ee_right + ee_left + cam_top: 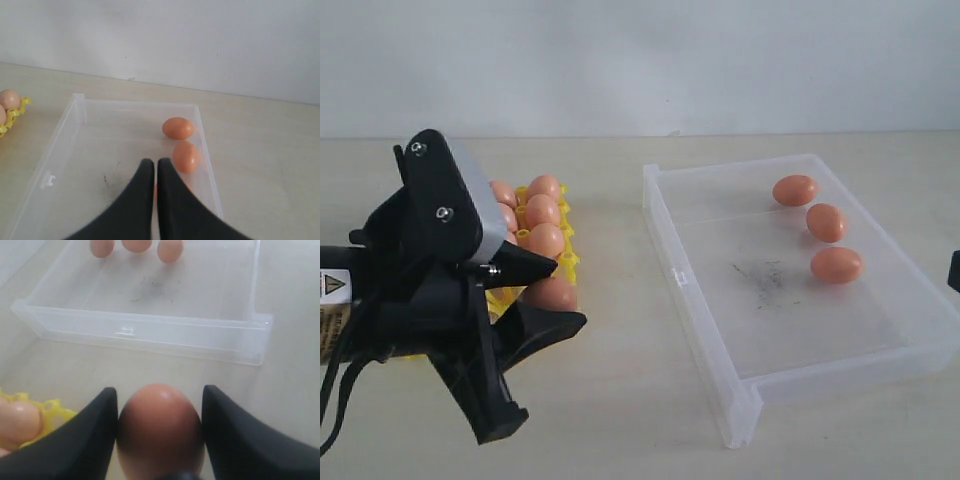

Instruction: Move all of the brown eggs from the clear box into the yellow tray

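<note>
Left gripper [563, 294] is held up high by the yellow tray [568, 266], and it has a grip on one egg [550, 293]. In the left wrist view the shell fills the whole gap, with a black finger [75, 445] snug against each side. That held egg hangs up near the tray corner nearest the clear box [692, 310]. Whether it is over a cup or just off the edge, I cannot tell (the fingers and the arm hide whatever lies under it).

Behind it the tray is well stocked: the stored eggs [542, 212] stand in their cups, running away towards the wall, with yellow pegs poking up between them. The arm covers the rest of the tray.

Over to the box. It lies flat on the pale table [620, 400], well apart from the tray, with dark scuffs [760, 275] on its floor. The three loose eggs [826, 222] lie in a short line close together, near the box wall farthest from the tray.

Right gripper [156, 167] now: its fingers are pressed flat together with nothing between them. It hangs above the box with its tips aimed along that line of three. In its own wrist view two of those eggs show clearly, while the third is mostly hidden behind the fingers. The exterior view catches only a dark sliver of this gripper at the frame's edge.
</note>
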{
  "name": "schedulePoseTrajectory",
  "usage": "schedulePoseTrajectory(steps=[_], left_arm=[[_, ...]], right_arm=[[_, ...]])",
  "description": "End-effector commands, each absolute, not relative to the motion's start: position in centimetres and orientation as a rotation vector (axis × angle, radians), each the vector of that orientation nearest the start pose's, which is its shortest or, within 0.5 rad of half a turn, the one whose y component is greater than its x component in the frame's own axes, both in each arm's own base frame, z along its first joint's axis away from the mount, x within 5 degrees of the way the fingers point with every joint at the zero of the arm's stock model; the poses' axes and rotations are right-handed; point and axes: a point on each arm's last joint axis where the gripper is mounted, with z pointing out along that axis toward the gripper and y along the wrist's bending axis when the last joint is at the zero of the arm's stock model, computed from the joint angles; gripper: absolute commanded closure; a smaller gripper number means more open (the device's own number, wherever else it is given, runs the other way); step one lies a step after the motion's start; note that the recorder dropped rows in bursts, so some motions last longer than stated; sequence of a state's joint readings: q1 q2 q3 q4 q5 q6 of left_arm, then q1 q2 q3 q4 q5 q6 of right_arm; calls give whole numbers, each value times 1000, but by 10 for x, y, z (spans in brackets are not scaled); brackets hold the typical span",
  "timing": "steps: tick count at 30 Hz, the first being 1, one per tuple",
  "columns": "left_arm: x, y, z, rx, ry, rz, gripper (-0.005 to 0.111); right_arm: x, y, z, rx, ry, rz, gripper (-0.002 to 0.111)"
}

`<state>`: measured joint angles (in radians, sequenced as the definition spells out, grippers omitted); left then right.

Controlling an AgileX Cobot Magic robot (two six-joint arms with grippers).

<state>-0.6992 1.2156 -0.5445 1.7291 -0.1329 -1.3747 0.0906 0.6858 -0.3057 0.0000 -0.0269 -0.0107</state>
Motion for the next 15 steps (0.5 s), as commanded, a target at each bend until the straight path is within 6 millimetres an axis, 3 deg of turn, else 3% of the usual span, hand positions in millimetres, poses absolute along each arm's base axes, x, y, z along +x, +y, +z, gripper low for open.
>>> schedulePoseTrajectory(steps=[1,5,8,12,13,15], left_arm=[[178,-155,237,899,1979,-427,103],[182,-152,240,611,2111,-594,103],[183,-159,252,618,2101,-718,103],[167,-182,287,1087,1820,-915,103],[152,-190,308,1332,1590,-1043,103],[141,-194,332,1433,1456,-1190,103]], right_arm=[[139,13,256,-99,1832,53,109],[139,13,256,-99,1832,53,109],[139,13,256,-97,1832,55,109],[139,13,256,-97,1832,55,109],[139,13,256,-99,1832,53,109],[139,13,256,-99,1832,53,109]])
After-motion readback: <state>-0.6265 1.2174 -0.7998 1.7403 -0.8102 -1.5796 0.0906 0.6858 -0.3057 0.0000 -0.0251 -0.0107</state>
